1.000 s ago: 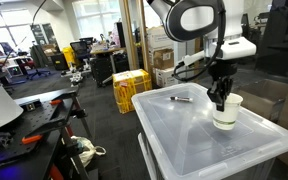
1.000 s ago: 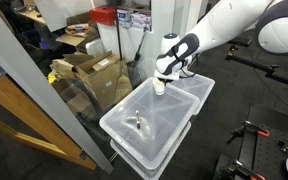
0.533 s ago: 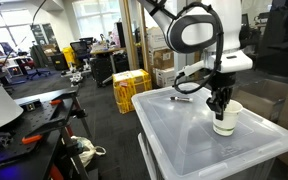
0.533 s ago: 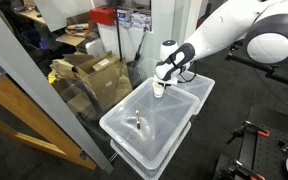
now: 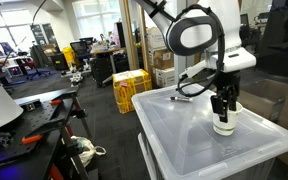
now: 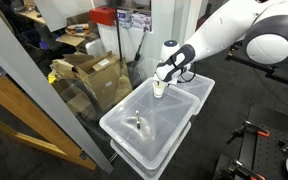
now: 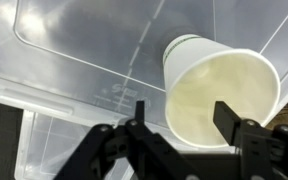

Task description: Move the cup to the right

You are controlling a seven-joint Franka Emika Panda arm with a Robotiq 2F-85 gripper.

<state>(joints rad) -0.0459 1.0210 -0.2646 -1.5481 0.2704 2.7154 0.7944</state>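
Note:
The white cup (image 5: 224, 124) stands upright on the clear plastic bin lid (image 5: 184, 130), near its far right part. My gripper (image 5: 224, 103) hangs just above it, open. In the wrist view the cup (image 7: 224, 95) shows its empty mouth from above. The gripper (image 7: 182, 112) straddles the cup's near wall: one finger (image 7: 139, 110) is outside the rim and the other is over the opening, neither pressing the wall. In an exterior view the cup (image 6: 160, 89) sits under the gripper (image 6: 162, 79) at the far end of the stacked bins.
A thin dark pen (image 5: 181, 98) lies on the lid to the left of the cup. The lid edge drops off close behind the cup. A yellow crate (image 5: 131, 88) and cardboard boxes (image 6: 89, 70) stand on the floor. A glass pane (image 6: 44, 100) rises beside the bins.
The jaws were shut on the cup's rim and have spread apart, letting the cup go. The cup stays standing on the lid.

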